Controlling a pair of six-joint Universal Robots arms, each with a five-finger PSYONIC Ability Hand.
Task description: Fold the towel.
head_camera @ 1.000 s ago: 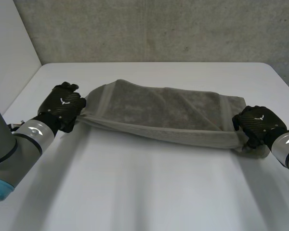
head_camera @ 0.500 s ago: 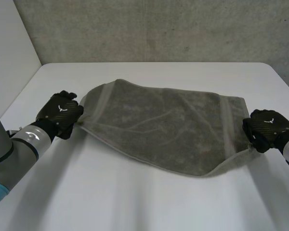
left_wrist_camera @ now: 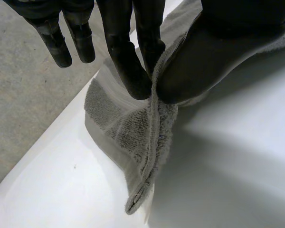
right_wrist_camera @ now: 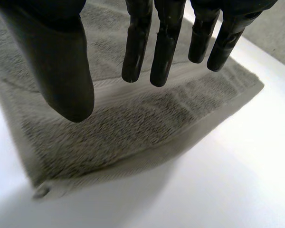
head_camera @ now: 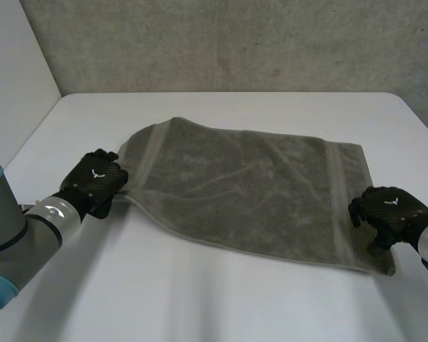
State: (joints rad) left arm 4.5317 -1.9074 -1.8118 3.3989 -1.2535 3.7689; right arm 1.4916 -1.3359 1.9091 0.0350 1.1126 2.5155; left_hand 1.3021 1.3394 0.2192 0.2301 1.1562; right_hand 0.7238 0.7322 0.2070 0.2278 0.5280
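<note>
Spread flat across the middle of the worktop [head_camera: 221, 299]: a towel [head_camera: 250, 189], long way running between the worktop's left and right edges, with a few shallow wrinkles over its middle. Pinched at its near-left corner by the left hand [head_camera: 94, 182], cloth clamped between straight fingers [left_wrist_camera: 133, 71] and thumb [left_wrist_camera: 199, 61], the corner tip hanging down toward the worktop beneath. Hovered over at its near-right corner by the right hand [head_camera: 389, 208], released, fingers straight and apart from the thumb, gripping nothing, that corner lying flat below. Looks like the end of the laying-out step, with no fold made yet. Calls next for a fresh pinch on the right, so that both near corners can be carried together over to the towel's far edge. Needs an even lift on both sides and matched corners, since limp cloth tends to sag in the middle and drag askew. Worth watching the left corner too: bunched in the pinch and likely to land creased unless laid down with care.
</note>
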